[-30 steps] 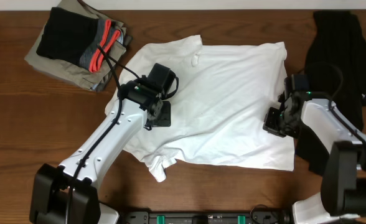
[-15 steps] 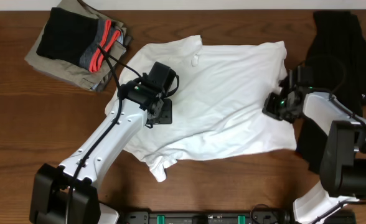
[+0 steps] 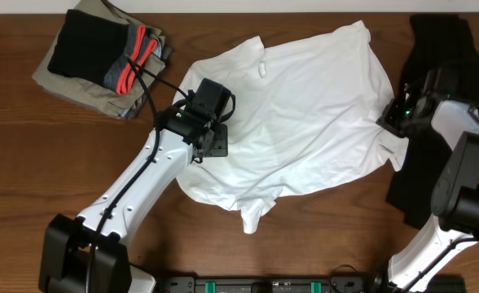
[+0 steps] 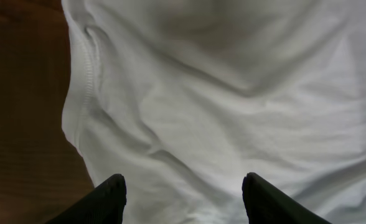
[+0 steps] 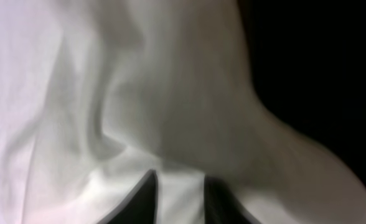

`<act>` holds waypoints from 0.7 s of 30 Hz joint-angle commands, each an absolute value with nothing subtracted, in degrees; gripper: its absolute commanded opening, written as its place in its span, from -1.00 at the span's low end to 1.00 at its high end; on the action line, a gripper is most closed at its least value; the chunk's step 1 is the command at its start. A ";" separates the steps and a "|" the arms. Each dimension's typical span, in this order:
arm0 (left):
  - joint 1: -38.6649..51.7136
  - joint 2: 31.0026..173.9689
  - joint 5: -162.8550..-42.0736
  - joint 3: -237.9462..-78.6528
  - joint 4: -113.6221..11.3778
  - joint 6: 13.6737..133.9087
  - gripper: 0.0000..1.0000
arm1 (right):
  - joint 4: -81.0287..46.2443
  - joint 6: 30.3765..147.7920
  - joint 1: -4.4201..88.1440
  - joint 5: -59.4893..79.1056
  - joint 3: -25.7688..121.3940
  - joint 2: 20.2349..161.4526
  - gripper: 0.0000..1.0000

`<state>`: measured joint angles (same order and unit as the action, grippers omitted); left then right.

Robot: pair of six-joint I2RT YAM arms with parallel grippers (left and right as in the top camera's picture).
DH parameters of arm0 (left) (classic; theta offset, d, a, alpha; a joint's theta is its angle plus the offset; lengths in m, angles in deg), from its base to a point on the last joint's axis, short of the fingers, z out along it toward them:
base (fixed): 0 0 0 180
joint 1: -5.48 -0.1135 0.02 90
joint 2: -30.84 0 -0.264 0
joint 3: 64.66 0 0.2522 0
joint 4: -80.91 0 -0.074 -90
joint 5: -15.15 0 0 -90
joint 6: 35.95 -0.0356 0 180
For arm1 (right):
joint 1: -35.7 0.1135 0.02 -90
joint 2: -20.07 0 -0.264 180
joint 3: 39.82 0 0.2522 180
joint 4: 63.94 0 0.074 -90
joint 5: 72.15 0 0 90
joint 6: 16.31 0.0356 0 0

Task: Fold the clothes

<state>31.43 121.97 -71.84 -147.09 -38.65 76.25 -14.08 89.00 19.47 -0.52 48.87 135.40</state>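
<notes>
The white T-shirt [image 3: 305,114] lies rumpled and unfolded in the middle of the wooden tabletop [image 3: 28,163], stretched on a slant from its near left part to its far right corner. A narrow flap of its cloth [image 3: 256,218] sticks out toward the near edge.

The left tool [image 3: 212,140] sits over the left part of the shirt, close to the shirt's left hem. In the left wrist view its two dark fingers [image 4: 111,196] stand spread wide, with creased white cloth and a stitched hem below them and nothing between them. The tips do not touch the cloth.

The right tool [image 3: 393,120] is at the shirt's right edge, where the white cloth bunches up against it and a short piece hangs down on the near side. In the right wrist view its fingers [image 5: 139,199] stand a little apart with a strip of white shirt in the gap. Whether they pinch that strip or merely straddle it cannot be told.

At the far left a stack of folded clothes [image 3: 101,53] rests on the tabletop, well apart from the shirt: a khaki piece at the bottom, and black and grey pieces with red trim on top. At the far right a black garment [image 3: 443,49] lies beneath the right arm.
</notes>
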 commanded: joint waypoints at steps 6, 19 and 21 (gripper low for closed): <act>31.15 121.86 -76.80 -147.11 -31.24 75.14 0.37 | 8.93 79.93 20.45 -3.40 67.76 131.73 0.10; 46.73 121.86 -92.21 -145.12 -20.23 67.88 0.31 | 20.21 77.63 20.45 -0.34 70.03 125.30 0.18; 50.71 121.86 -92.13 -143.66 -22.06 69.50 0.21 | 20.34 77.65 20.52 -0.37 70.03 125.30 0.18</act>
